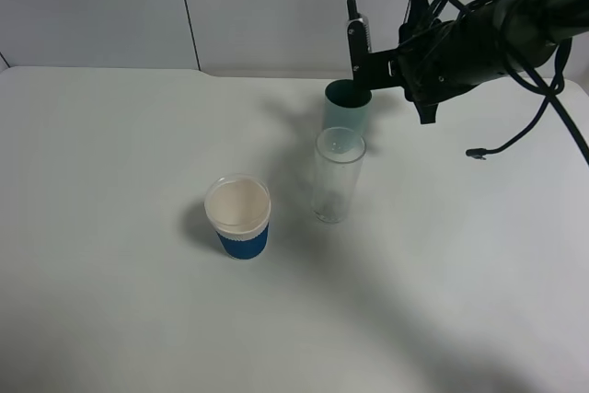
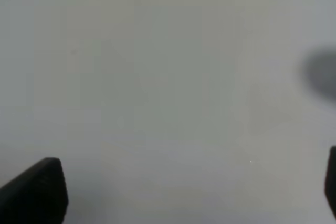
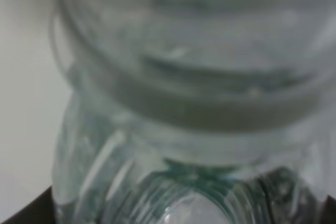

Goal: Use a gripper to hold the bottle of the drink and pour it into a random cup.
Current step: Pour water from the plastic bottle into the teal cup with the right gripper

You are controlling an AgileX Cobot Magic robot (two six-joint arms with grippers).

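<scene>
White tabletop [image 1: 110, 154], plain wall panels behind. Near the far edge, the right gripper [image 1: 417, 57] is pinched on the bottle of the drink [image 1: 357, 28], which hangs steeply just above the teal cup [image 1: 347, 115]. The left gripper [image 2: 184, 190] hangs with its jaws spread wide over the table.

on the tabletop [image 1: 110, 181] the cup [image 1: 347, 109] stands farthest back, right of the middle. the tumbler [image 1: 337, 177] stands just in front of it. the paper cup [image 1: 239, 216] is further forward and left of the tumbler, apart from it. the bottle [image 1: 357, 43] hangs over the cup's rim, in the right pincer [image 1: 370, 66], which reaches in from the right.
</scene>
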